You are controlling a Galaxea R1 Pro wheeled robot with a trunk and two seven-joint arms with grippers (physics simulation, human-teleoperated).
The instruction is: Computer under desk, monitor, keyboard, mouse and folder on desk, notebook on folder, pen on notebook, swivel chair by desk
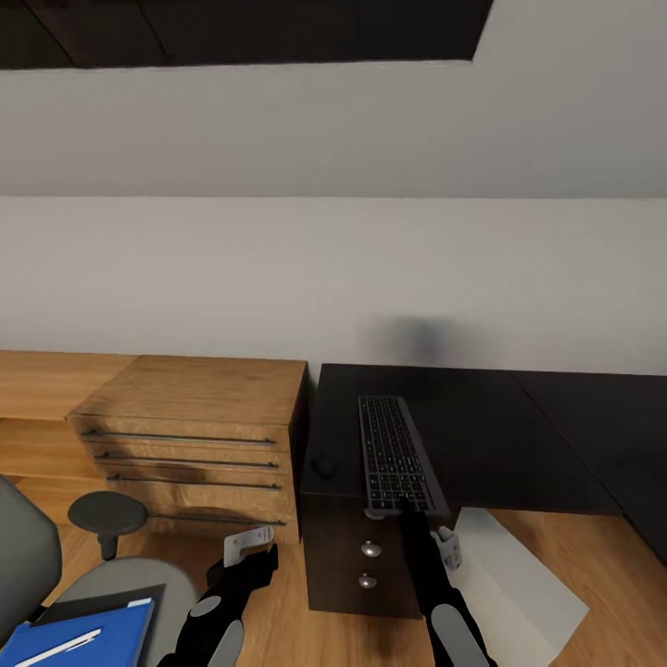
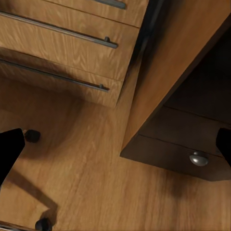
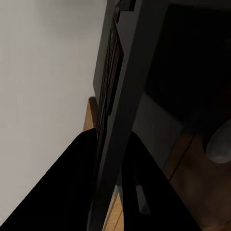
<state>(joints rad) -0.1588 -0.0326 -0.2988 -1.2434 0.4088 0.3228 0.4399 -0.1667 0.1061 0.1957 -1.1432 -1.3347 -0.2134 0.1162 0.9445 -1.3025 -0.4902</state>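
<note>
Fingers (image 3: 79,192) of the right gripper (image 1: 408,508) pinch the keyboard's (image 1: 394,454) near end to slide it along the table (image 1: 482,421); the left gripper (image 1: 248,547) hangs slack and empty.

Right claw (image 3: 111,183) clamps the keyboard (image 3: 111,82) edge beside the desk (image 3: 192,57)

A pale grey sloping wall (image 1: 333,269) rises behind, a dark-framed skylight (image 1: 250,32) at its top. A low light-wood drawer cabinet (image 1: 190,445) stands left on light wood floor (image 1: 602,547).

Home office nook: black desk (image 1: 482,417), keyboard (image 1: 394,454), wood drawers (image 1: 195,445).
</note>
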